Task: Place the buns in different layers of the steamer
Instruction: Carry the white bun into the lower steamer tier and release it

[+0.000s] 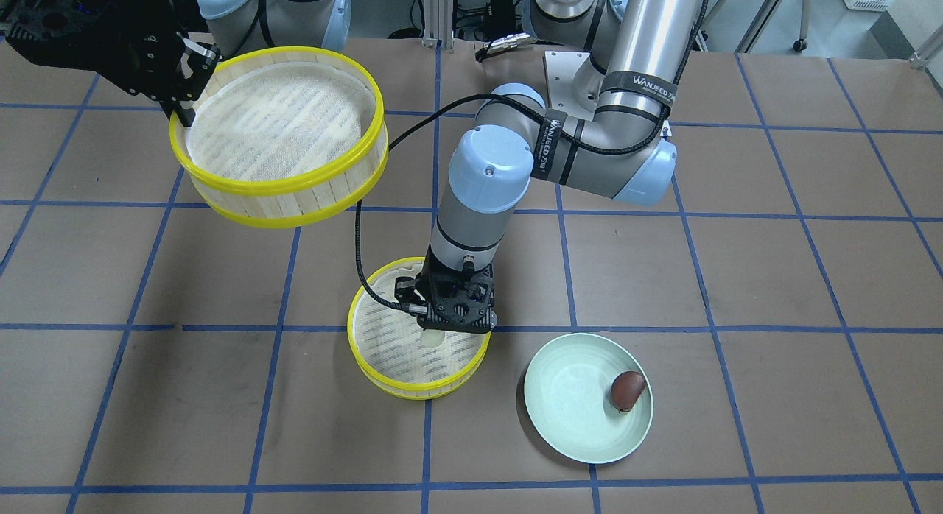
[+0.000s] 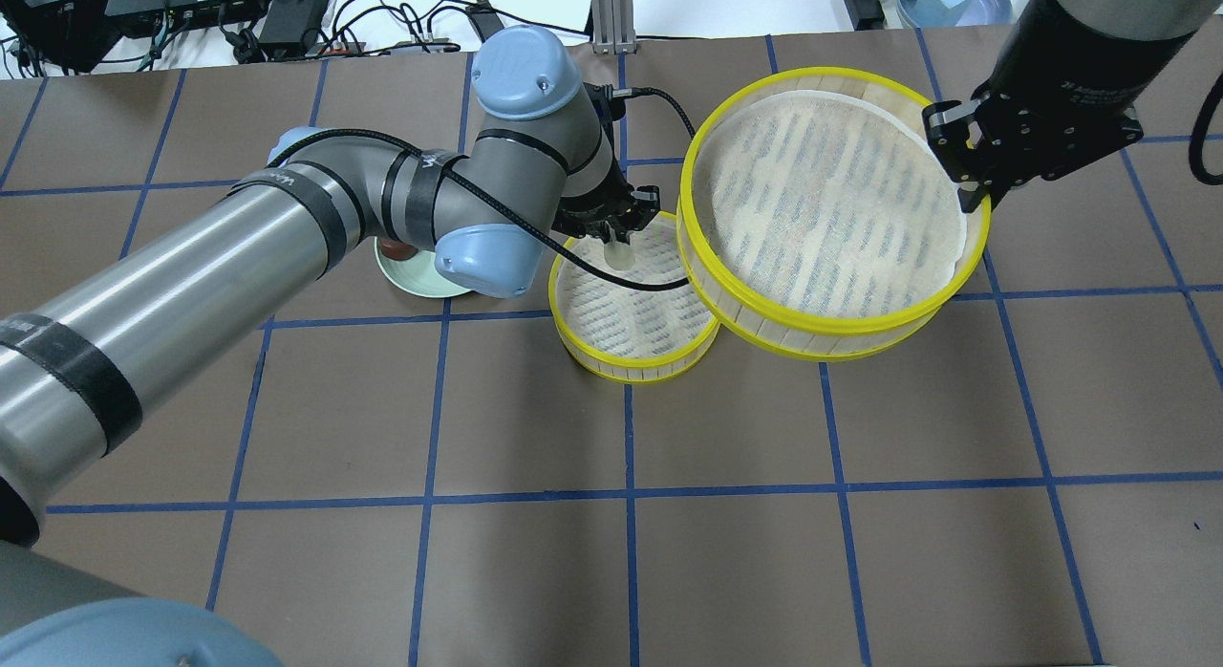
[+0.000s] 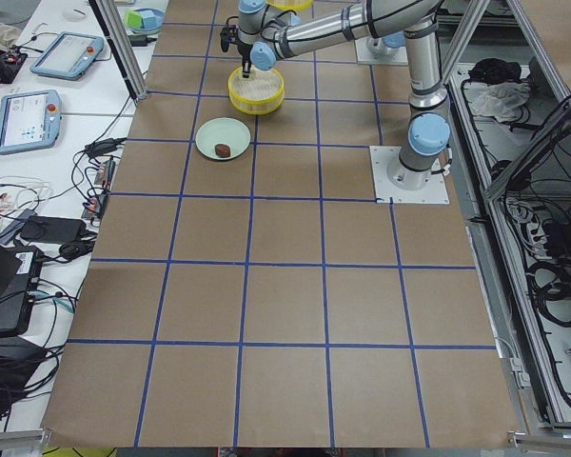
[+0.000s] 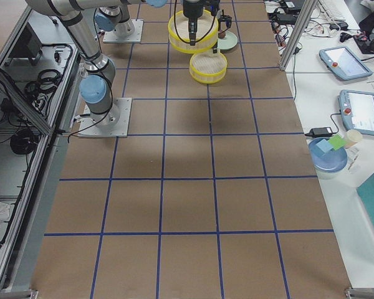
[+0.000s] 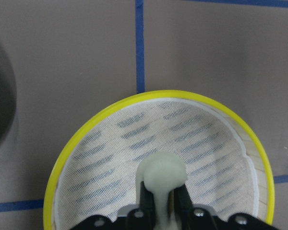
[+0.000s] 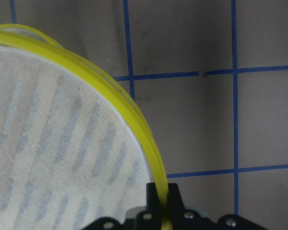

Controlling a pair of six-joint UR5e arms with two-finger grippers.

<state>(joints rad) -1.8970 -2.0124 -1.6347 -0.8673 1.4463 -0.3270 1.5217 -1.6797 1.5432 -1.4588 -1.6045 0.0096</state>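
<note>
My left gripper [image 1: 435, 336] is shut on the pale cream bun [image 5: 162, 176] and holds it just above the whitish floor of the lower steamer layer [image 1: 376, 359], which sits on the table; it also shows in the overhead view [image 2: 619, 254]. My right gripper [image 2: 975, 191] is shut on the yellow rim of the upper steamer layer [image 2: 822, 208] and holds it tilted in the air beside the lower one [image 2: 621, 333]. The upper layer [image 1: 284, 131] is empty. The dark reddish-brown bun [image 1: 628, 390] lies on the pale green plate [image 1: 567, 411].
Brown table paper with blue tape grid lines [image 1: 575, 330]. The plate sits next to the lower layer, partly hidden by my left arm in the overhead view [image 2: 420, 277]. Cables and equipment lie beyond the far table edge [image 2: 287, 17].
</note>
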